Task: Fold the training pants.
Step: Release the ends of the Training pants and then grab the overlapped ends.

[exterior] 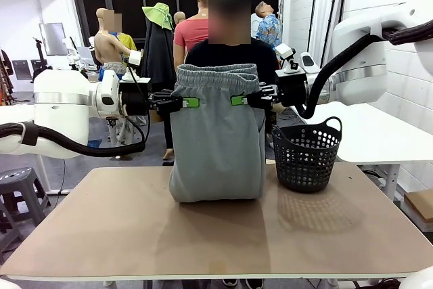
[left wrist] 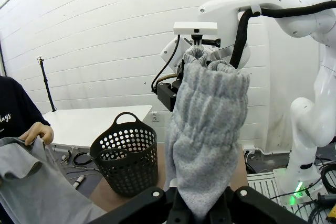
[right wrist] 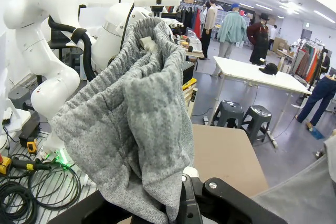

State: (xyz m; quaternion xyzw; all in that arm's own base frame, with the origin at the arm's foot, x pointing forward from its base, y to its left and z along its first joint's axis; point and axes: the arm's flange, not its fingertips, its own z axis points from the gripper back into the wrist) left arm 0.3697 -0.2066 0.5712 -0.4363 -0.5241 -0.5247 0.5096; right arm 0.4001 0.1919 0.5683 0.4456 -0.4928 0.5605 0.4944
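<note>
Two pairs of jaws clamp the soft grey jersey training pants (exterior: 216, 147) (gathered, puckered waistband), hanging limp.

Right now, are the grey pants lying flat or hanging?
Hanging: left pincer and right pincer hold the training pants up by the waistband.

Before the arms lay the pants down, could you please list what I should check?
1. Left gripper shut on the light grey jersey training pants' waistband: ok.
2. Right gripper shut on the opposite waistband side: ok.
3. Pants' lower end reaches the tan table: ok.
4. Black plastic mesh basket clear of the pants: ok, though it stands very close.
5. Person's hand off the cloth: not ok, it grips grey cloth.
</note>
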